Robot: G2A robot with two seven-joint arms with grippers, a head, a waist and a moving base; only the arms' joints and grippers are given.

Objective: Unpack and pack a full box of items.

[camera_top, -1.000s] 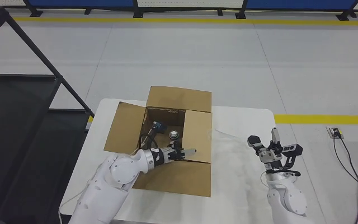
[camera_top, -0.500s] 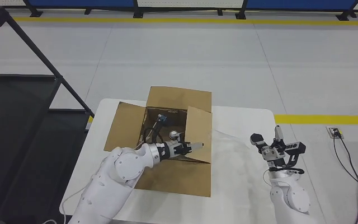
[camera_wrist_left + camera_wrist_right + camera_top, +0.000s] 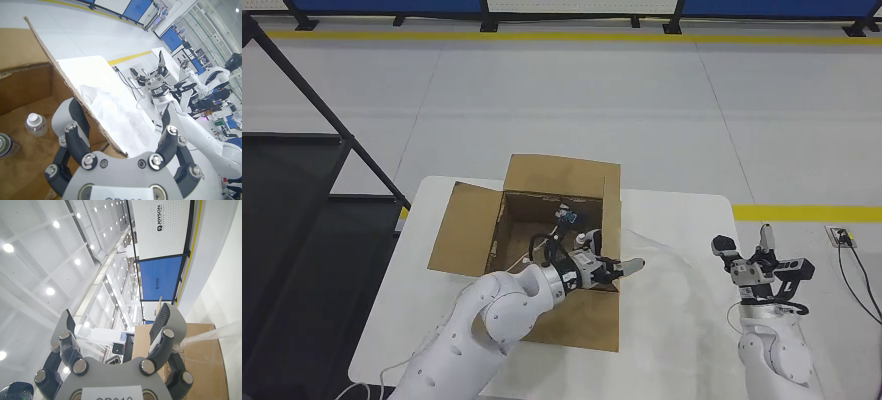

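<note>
The box [image 3: 560,177] is sitting mid-way along the bench [image 3: 674,352], with 1 bottle [image 3: 36,124] and 1 can [image 3: 6,144] standing inside. The left gripper [image 3: 121,111], jaws apart, is straddling the upright right flap [image 3: 611,220]. It is probably folding that flap outward. It should be clamping near the free edge and swinging slowly, without dragging the box. The right gripper [image 3: 743,243], also apart, is hovering near the bench's right edge. Wall panels [image 3: 162,234] and a gripper label [image 3: 152,79] are carrying print, which is being left unread.

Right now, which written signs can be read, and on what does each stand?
White panel: brand print, left unquoted.
Blue panel: same brand print.
Right gripper label: one character, too small.
Left gripper label: cut off, unreadable.
Box: small marks, unreadable.
</note>
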